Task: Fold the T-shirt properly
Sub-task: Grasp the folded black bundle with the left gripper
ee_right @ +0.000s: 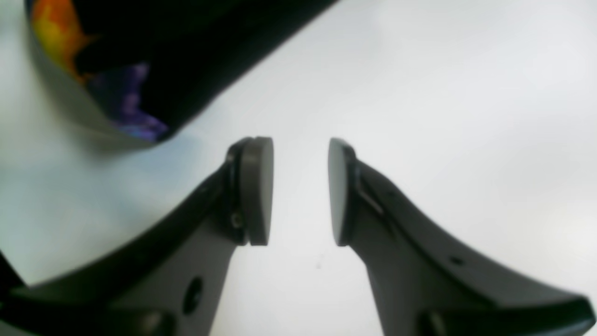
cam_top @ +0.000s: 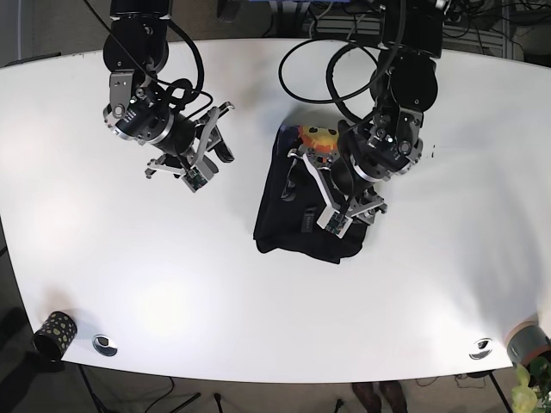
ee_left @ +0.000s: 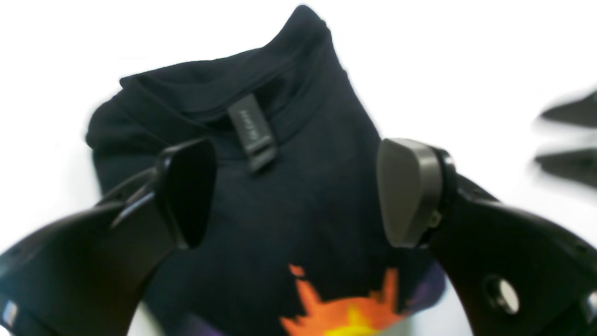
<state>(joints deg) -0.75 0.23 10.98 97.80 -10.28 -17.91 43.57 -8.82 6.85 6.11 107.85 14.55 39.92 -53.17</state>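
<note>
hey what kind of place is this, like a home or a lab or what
Most likely a robotics lab or test room, not a home. Two cabled robot arms stand over a mostly bare white table holding a black T-shirt, and loose cables and equipment crowd the floor behind it.

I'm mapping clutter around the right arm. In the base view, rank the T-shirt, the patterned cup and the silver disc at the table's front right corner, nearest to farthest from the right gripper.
From the right gripper:
1. T-shirt, folded at the table's middle, beneath the left arm.
2. Patterned cup, front left corner.
3. Silver disc, front right corner, farthest.
</note>
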